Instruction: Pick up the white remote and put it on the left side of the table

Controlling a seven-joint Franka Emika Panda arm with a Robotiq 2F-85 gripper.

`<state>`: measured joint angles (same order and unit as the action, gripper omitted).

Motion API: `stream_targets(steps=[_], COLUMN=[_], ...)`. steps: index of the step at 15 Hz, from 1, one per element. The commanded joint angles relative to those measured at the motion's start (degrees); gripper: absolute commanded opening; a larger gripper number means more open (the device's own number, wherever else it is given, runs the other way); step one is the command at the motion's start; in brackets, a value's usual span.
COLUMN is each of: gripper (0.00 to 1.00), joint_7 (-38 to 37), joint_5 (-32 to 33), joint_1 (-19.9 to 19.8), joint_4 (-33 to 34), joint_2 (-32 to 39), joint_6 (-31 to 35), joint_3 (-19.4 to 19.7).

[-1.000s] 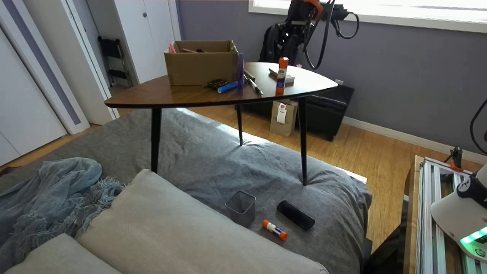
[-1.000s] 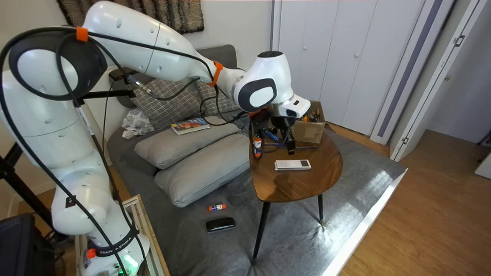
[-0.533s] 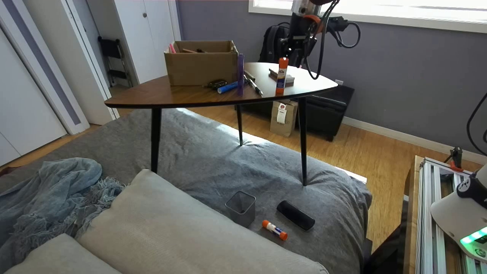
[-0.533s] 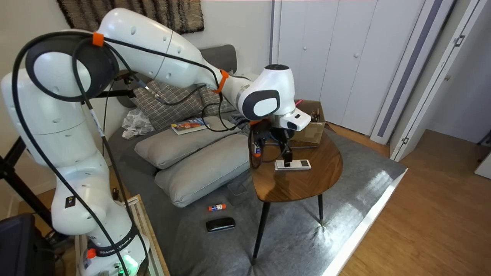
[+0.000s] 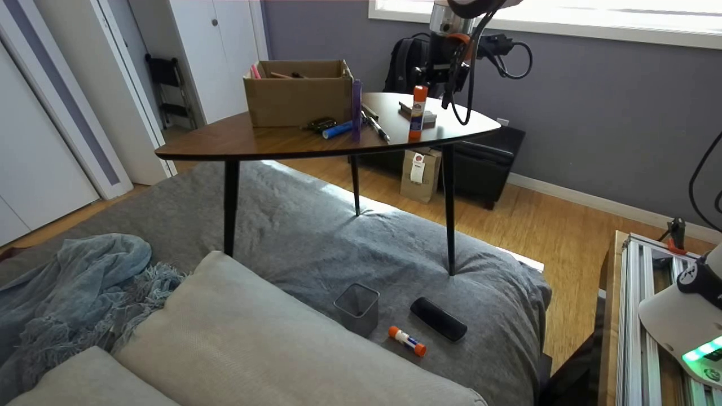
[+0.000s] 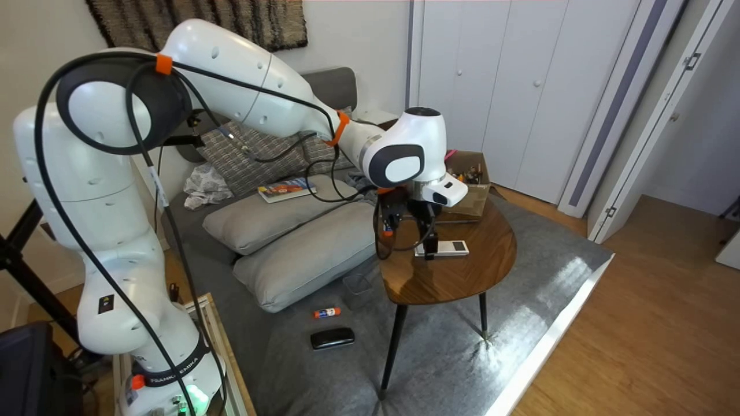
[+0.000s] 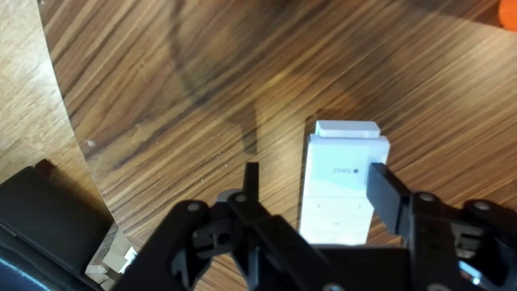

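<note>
probably risky: hand [image 7: 316,182] is spread off-centre over the white remote [image 7: 337,186] lying on the worktop [image 6: 457,277], one finger [image 7: 387,198] overlapping its edge in the wrist view, so lowering could press it or closing shove it sideways.

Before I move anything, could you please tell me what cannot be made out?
Wrist view: lower end of the white remote, hidden by the hand.
Wrist view: remote's lettering, too small to read surely.
Wrist view: orange object, cut off at upper right corner.
In an exterior view: contents of the cardboard box, too small to name, partly hidden by its wall.
</note>
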<state>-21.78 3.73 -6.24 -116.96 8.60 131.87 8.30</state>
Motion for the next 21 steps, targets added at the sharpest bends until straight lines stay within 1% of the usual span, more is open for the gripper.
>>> stream_targets(steps=[1,2,4,5,6,7,10,13,14,15,16,18,21], gripper=[0.76,0.81,0.83,0.95,0.93,0.99,1.00,0.96,0.94,0.86,0.80,0.59,0.38], joint_7=[1.79,1.86,2.12,2.25,2.62,2.85,3.36,3.36,3.45,3.39,3.39,3.08,2.69], joint_5=[-2.83,-3.09,-4.03,-4.37,-5.05,-5.50,-6.77,-7.19,-7.39,-7.35,-7.41,-6.94,-6.38], joint_1=[-0.36,-0.37,-0.42,-0.42,-0.46,-0.47,-0.52,-0.59,-0.64,-0.66,-0.68,-0.57,-0.43], joint_4=[2.08,2.19,2.45,2.62,2.82,2.95,3.61,4.35,4.55,4.74,4.91,5.12,5.48], joint_2=[0.94,0.96,0.98,1.08,1.24,1.39,2.31,3.51,3.84,4.16,4.40,4.59,4.79], joint_6=[-1.68,-1.65,-1.61,-1.74,-1.86,-1.76,-1.73,-1.70,-1.76,-1.74,-1.78,-1.69,-1.89], joint_3=[-0.05,-0.06,-0.13,-0.15,-0.23,-0.25,-0.23,-0.08,-0.09,-0.06,-0.07,0.00,0.12])
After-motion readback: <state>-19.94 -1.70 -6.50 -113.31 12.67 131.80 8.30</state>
